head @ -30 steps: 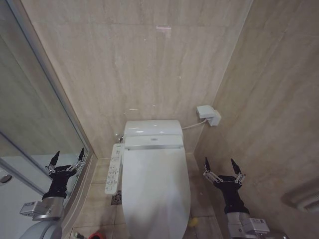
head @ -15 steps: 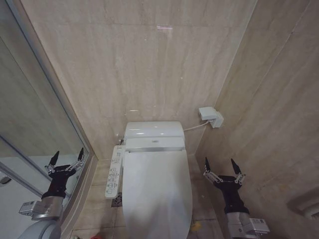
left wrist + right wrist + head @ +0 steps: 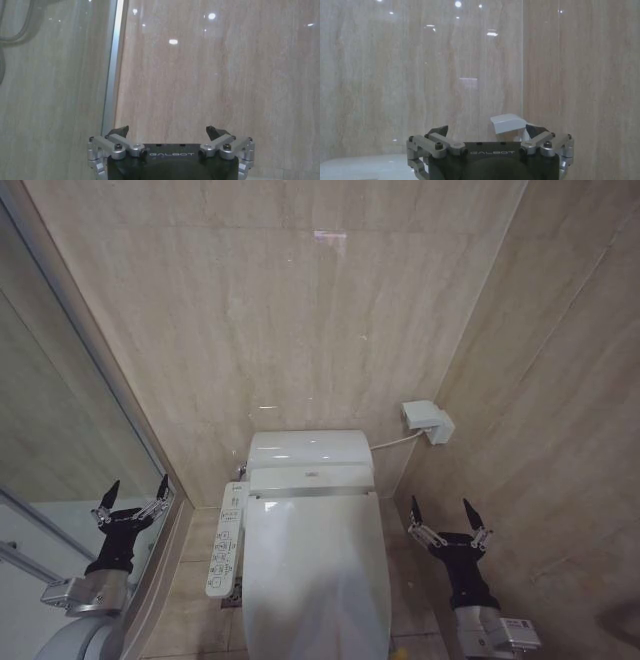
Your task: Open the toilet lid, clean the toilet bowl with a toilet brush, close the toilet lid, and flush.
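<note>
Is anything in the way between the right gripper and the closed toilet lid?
Nothing visible. The right gripper hangs open beside the toilet, to the right of the toilet lid, with bare floor and air between them. The left gripper waits open on the other side.

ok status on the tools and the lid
Left tool open, beside the glass. Right tool open, by the side wall. Toilet lid shut, untouched. Nothing in the way.

Bathroom: white ceramic toilet bowl (image 3: 318,580) with side button panel (image 3: 226,538), beige marble-look tiled walls (image 3: 300,310), glass shower partition (image 3: 60,410) at 9 o'clock.
</note>
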{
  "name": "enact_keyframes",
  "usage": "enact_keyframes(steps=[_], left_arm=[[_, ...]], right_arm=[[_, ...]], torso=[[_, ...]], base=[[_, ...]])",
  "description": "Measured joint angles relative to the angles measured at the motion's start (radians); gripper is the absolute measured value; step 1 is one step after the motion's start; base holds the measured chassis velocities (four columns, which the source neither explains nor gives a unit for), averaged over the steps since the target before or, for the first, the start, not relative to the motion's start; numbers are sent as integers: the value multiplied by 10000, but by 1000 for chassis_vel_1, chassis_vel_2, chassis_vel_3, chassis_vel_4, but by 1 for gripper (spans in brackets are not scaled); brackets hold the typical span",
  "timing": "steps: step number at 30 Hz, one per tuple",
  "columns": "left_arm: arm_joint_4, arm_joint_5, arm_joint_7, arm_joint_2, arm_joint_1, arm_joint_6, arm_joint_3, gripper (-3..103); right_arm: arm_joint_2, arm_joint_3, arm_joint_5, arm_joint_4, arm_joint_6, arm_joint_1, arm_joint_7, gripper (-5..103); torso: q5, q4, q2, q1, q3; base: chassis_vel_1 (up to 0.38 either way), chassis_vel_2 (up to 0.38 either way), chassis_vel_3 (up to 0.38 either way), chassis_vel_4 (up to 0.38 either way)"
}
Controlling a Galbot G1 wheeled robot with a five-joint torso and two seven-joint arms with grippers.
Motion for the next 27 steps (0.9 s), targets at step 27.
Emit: enact_keyframes(steps=[27], left_arm=[[2910,-1548,786,2527,-2380,389,878,97]], right_arm=[[0,0,0,0,0,0,0,100]], torso=[[-1,1,1,3,2]], base=[[0,0,0,0]])
